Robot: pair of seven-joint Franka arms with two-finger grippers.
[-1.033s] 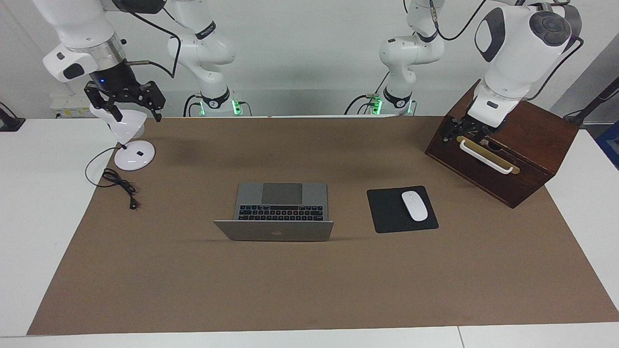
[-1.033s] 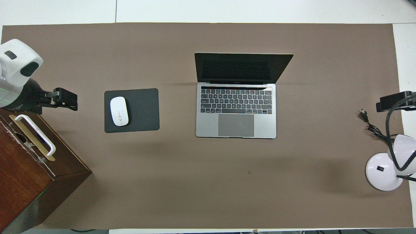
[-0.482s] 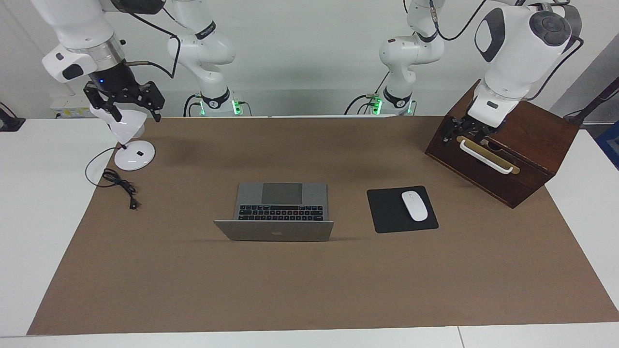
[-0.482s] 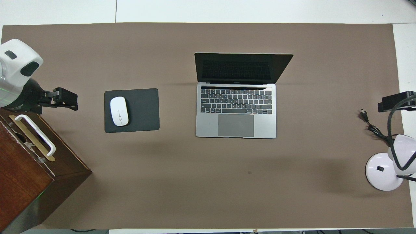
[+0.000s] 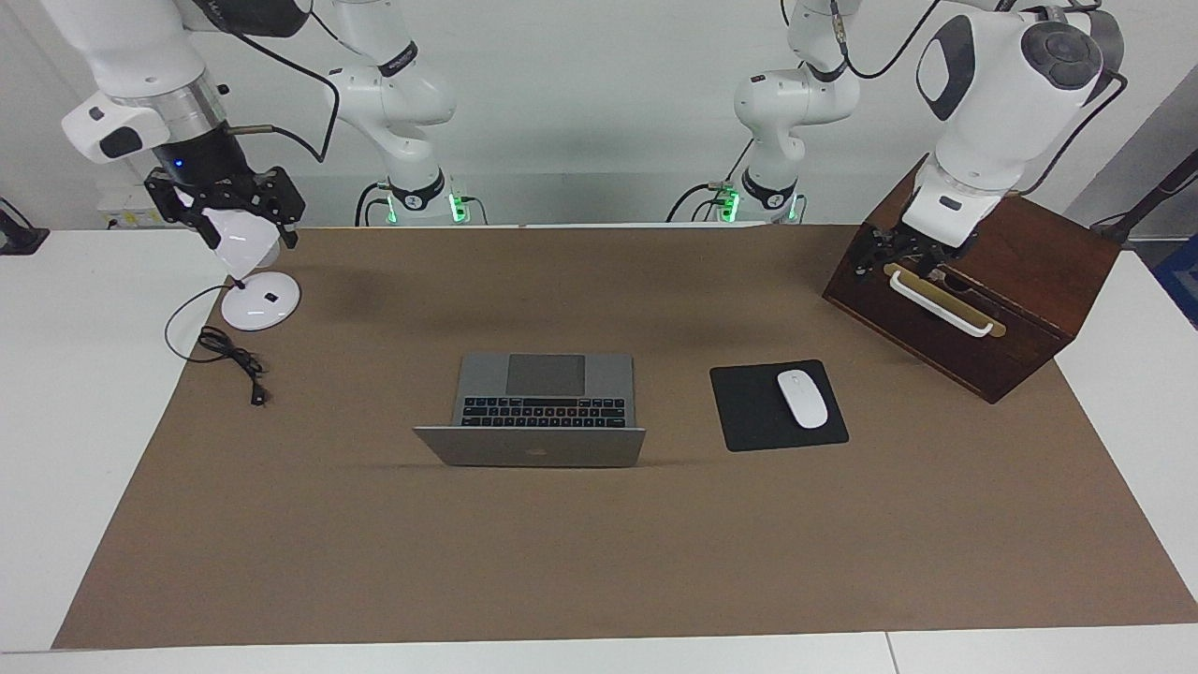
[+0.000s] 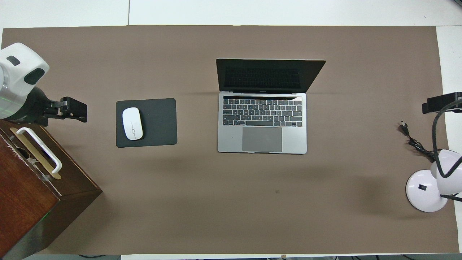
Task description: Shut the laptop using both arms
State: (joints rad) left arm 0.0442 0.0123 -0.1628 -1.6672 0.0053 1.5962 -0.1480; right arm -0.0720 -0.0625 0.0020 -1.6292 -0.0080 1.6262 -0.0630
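Observation:
The laptop (image 5: 543,393) (image 6: 262,122) lies open in the middle of the brown mat, keyboard toward the robots, its dark screen tilted back and the lid's logo side showing in the facing view. Neither gripper is near it. My left gripper (image 5: 900,257) (image 6: 74,108) hangs open over the wooden box's sloped front, by the white handle, holding nothing. My right gripper (image 5: 248,236) (image 6: 442,103) hangs open in the air over the head of the desk lamp at the right arm's end, also empty.
A black mouse pad (image 6: 158,122) with a white mouse (image 6: 132,123) lies beside the laptop toward the left arm's end. The wooden box (image 5: 1020,281) stands at that end. A white desk lamp (image 5: 260,301) and its black cable (image 5: 229,356) sit at the right arm's end.
The right gripper has drifted a little at the same height. The left gripper and the laptop have stayed put.

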